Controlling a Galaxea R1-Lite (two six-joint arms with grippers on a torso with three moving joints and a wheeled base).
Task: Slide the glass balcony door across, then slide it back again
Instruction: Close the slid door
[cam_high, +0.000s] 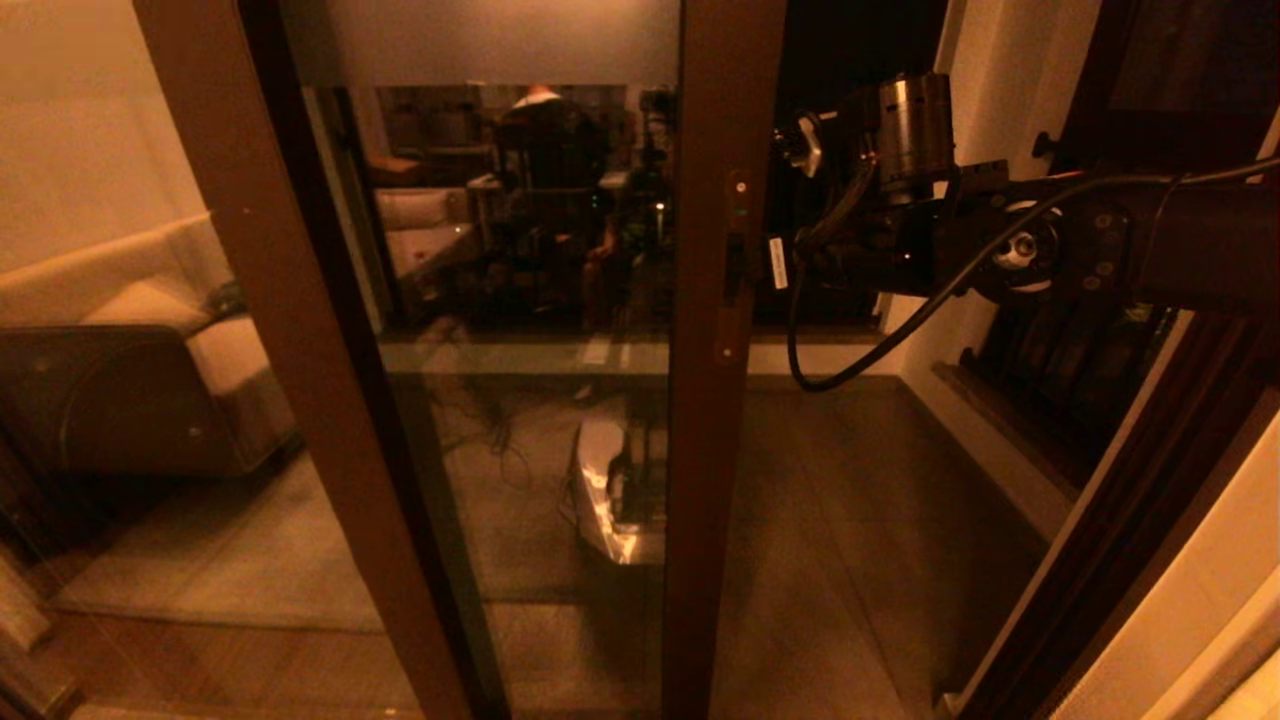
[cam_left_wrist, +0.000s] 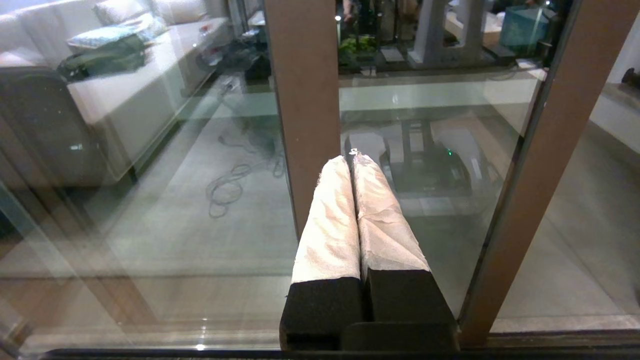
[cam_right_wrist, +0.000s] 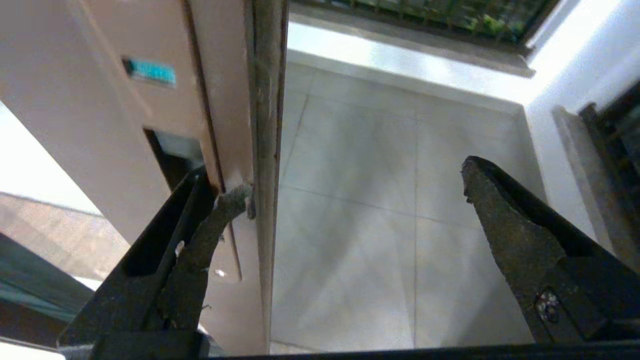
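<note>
The glass balcony door (cam_high: 530, 300) stands before me with its brown stile (cam_high: 715, 450) near the middle of the head view. The narrow dark handle slot (cam_high: 735, 270) sits at arm height. My right gripper (cam_high: 775, 265) reaches in from the right to the stile's edge and is open. In the right wrist view one finger (cam_right_wrist: 200, 240) rests its tip beside the handle slot (cam_right_wrist: 170, 160), against the stile's edge (cam_right_wrist: 267, 125). The other finger (cam_right_wrist: 505, 225) hangs free over the balcony floor. My left gripper (cam_left_wrist: 351, 159), with white-wrapped fingers, is shut on nothing, low in front of the glass.
A plain brown-framed panel (cam_high: 260, 300) slants down the left. Right of the stile the doorway opens onto the tiled balcony floor (cam_high: 850, 520). A dark barred window (cam_high: 1080, 380) and the outer door frame (cam_high: 1150, 480) close off the right side.
</note>
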